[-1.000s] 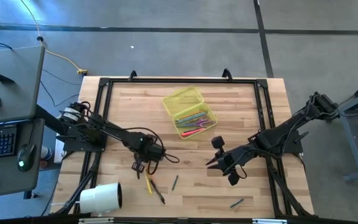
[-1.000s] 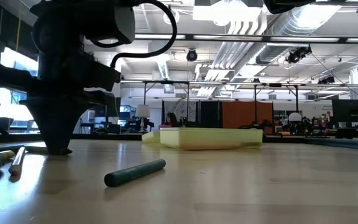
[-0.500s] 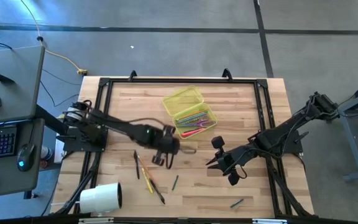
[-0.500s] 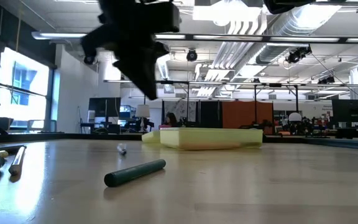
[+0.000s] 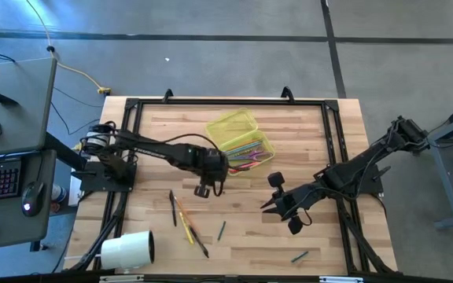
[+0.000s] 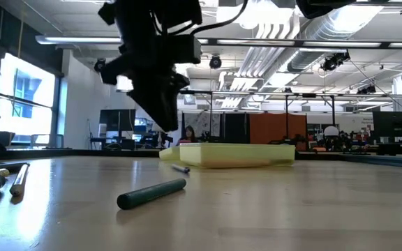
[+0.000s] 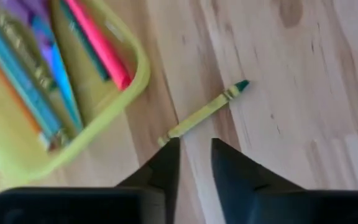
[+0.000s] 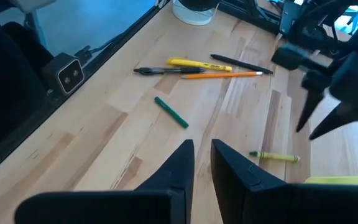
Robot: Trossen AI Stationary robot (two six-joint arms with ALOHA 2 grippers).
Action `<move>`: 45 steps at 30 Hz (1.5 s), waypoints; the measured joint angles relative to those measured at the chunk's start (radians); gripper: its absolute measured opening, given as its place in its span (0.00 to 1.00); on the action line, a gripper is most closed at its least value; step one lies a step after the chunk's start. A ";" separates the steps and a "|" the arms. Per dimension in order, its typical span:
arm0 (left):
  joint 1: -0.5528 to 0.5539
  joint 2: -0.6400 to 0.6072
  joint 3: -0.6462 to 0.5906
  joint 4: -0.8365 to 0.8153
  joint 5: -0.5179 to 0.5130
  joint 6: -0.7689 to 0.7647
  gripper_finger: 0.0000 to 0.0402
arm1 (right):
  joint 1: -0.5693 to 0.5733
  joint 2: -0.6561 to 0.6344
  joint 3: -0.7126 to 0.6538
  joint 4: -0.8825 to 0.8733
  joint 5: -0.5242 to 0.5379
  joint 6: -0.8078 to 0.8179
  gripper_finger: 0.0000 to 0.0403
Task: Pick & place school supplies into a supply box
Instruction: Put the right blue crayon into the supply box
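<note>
The left claw hung just above the counter beside the yellow-green supply box, its two fingers a little apart and holding nothing. A yellow crayon with a green tip lay on the wood right by the box, not inside it. The right claw waited over the counter's right side, fingers nearly together and empty, while more pens lay on the near left.

The wooden counter carries the open box, a crayon, scattered pens and a white roll.
</note>
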 joint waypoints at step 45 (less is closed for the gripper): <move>0.000 0.105 -0.121 0.318 0.025 0.047 0.53 | 0.112 0.204 0.000 0.083 -0.300 0.444 0.20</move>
